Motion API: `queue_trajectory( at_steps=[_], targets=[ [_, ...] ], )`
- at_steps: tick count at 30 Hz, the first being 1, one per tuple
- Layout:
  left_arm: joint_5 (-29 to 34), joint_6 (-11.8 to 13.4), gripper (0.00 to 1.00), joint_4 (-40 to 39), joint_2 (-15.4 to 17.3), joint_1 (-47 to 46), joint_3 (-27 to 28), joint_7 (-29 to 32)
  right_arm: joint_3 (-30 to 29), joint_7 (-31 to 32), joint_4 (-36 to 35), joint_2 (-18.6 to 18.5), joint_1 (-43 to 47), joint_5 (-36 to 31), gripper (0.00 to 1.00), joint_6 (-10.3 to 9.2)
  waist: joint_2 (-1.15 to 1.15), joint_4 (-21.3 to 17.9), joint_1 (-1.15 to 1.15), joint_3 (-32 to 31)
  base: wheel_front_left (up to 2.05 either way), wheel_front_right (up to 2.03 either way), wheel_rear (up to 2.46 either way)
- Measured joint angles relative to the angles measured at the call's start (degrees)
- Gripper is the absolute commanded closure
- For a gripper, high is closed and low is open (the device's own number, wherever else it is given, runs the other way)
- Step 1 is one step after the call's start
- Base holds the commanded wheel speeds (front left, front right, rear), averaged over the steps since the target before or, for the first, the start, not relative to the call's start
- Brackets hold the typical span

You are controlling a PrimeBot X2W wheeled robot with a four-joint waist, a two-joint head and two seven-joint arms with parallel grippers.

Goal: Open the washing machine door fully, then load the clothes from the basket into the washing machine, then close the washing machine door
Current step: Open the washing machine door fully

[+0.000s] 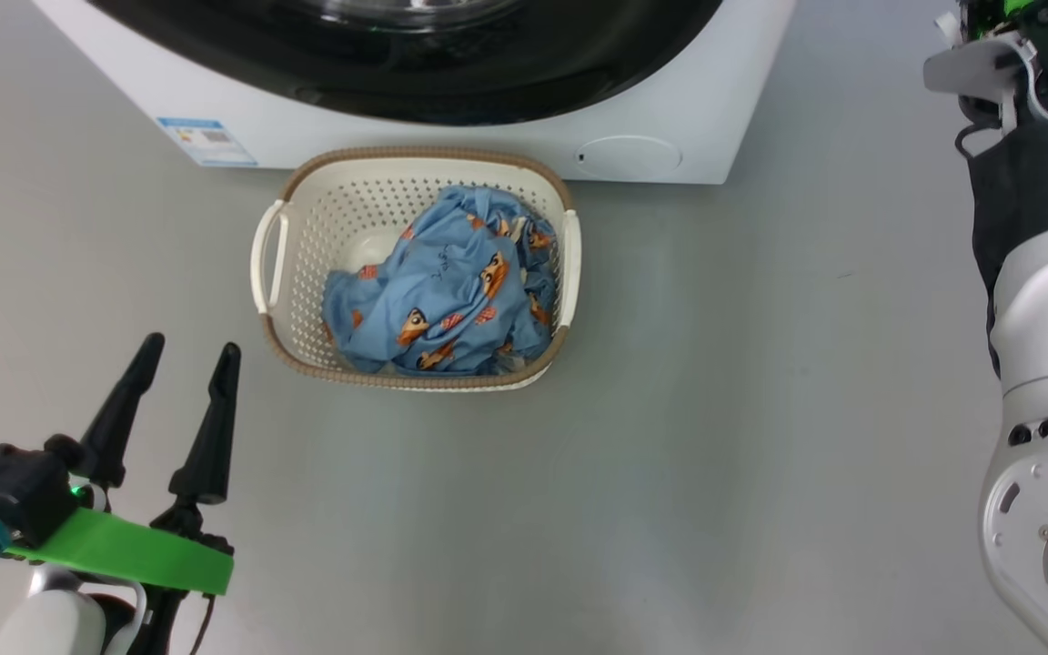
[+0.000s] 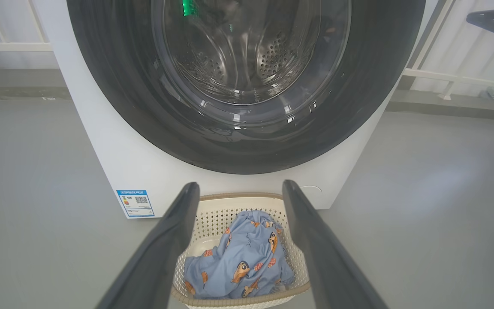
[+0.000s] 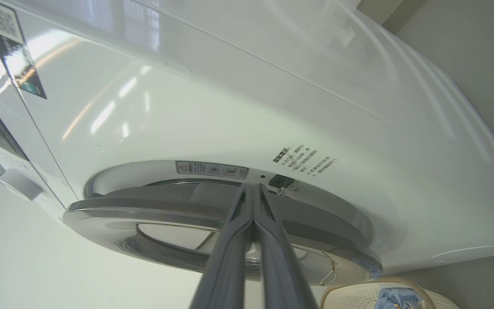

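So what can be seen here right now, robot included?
washing machine: one, white, behind the basket.
washing machine door: one, glossy black with glass window, on its front.
basket: one, cream with brown rim, on the floor.
clothes: a heap, light blue with orange figures, in the basket.
label sticker: one, blue, machine's lower front.
floor: grey, all around.
left gripper: one, dark, open, pointing toward the basket.
right gripper: one, dark, shut, tips at the door's edge.

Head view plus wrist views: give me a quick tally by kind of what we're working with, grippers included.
washing machine: 1
basket: 1
clothes heap: 1 (separate garments can't be counted)
grippers: 2 (left gripper open, right gripper shut)
Total: 5
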Motion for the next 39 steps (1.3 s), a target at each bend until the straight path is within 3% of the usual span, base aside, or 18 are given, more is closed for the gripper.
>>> queue_trajectory(
  at_steps=[14, 39],
  targets=[
    [-1.42, 0.0, 0.0, -0.33, -0.49, -1.16, -1.44, 0.0, -0.94, -4.25, 5.83, -0.11, -7.79, -2.53, 1.0, 0.0, 0.0, 2.53, 0.0, 3.37, 0.0, 0.0, 0.0],
    [-3.43, 0.0, 0.0, -1.45, -1.23, -3.65, -3.18, 0.0, 7.09, -11.43, 20.67, -0.75, -19.96, -0.91, 1.0, 0.0, 0.0, 4.61, 0.0, 8.49, 0.0, 0.0, 0.0]
  ],
)
